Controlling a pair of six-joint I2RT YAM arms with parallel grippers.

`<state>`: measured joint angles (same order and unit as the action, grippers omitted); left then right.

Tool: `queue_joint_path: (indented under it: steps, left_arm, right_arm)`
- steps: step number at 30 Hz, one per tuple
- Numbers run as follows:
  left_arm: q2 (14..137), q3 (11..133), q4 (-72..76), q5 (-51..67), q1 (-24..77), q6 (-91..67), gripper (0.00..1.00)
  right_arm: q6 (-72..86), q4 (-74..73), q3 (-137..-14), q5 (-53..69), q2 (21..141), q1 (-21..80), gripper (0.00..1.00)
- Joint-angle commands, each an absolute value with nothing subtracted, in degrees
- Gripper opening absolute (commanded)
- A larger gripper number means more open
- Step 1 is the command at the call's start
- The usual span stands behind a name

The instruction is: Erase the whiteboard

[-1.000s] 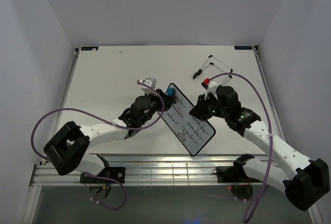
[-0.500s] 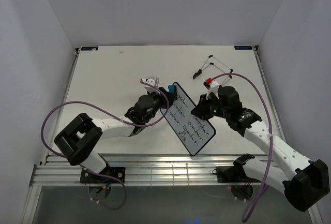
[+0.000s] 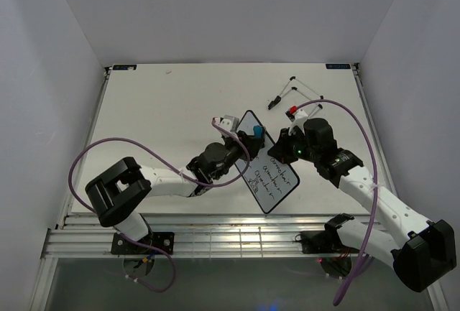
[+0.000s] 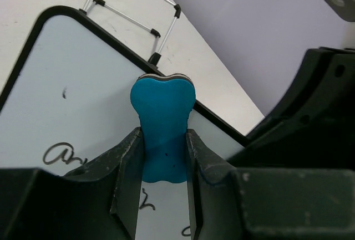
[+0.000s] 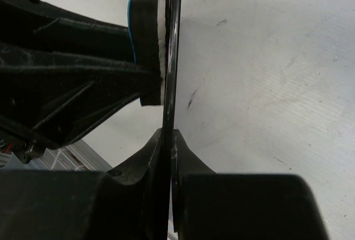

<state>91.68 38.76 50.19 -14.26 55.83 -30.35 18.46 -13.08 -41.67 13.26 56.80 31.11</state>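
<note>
Whiteboard — blank by blue eraser, scrawled below — tilts over white-walled table.

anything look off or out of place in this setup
Nothing is spilled or damaged. The one oddity: the whiteboard is held on edge, clamped in the right gripper, while the wire stand sits unused at the far right of the table. The left gripper presses a blue eraser against the board; handwriting covers its lower part.

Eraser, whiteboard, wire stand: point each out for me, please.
eraser [image 4: 162, 118]: left wrist view, middle of its blue back.
whiteboard [image 3: 277, 176]: top view, written part of its face.
wire stand [image 4: 177, 11]: left wrist view, black cap at one corner.
</note>
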Motion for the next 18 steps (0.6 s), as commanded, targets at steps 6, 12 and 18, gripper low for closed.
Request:
queue_joint_path:
  steps: [6,12,18]
  left_arm:
    - [90.4,36.8,47.1,-14.1,60.6,-32.3,0.00]
    - [90.9,38.7,36.8,-22.4,55.6,-34.8,0.00]
    - [90.9,38.0,36.9,-19.5,48.0,-34.5,0.00]
  right_arm:
    - [15.7,-7.8,-44.7,24.1,57.0,33.8,0.08]
    - [16.3,-8.6,-45.2,25.0,55.6,33.7,0.08]
    - [16.3,-9.7,-45.2,25.5,54.8,33.8,0.08]
